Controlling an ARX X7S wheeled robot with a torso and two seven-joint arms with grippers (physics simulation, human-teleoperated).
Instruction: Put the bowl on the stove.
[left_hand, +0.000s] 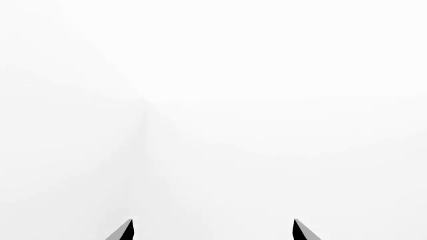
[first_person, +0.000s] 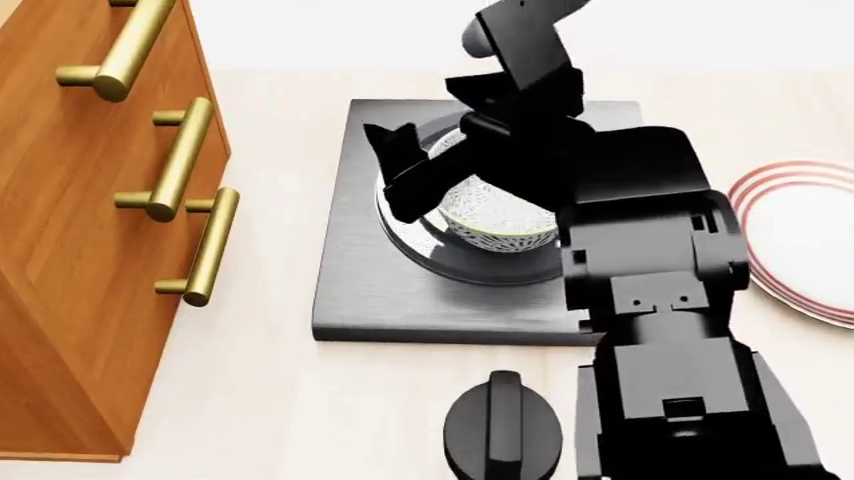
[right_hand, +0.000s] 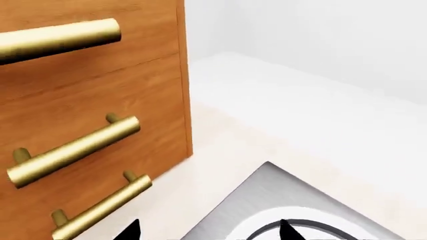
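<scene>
The bowl (first_person: 501, 218), white with a grey-blue speckle pattern, sits on the round burner of the grey stove (first_person: 387, 290) in the head view, partly hidden by my right arm. My right gripper (first_person: 441, 185) hovers over the bowl's left side with one black finger (first_person: 400, 175) showing beside the rim. In the right wrist view the right gripper (right_hand: 208, 231) is open and empty, over the stove's corner (right_hand: 267, 195); the bowl is out of that view. My left gripper (left_hand: 213, 230) is open and faces only blank white; it is out of the head view.
A wooden drawer cabinet (first_person: 80, 220) with brass handles stands left of the stove, also in the right wrist view (right_hand: 80, 100). A round black knob (first_person: 501, 425) lies in front of the stove. A white plate with red rings (first_person: 801, 235) lies at the right.
</scene>
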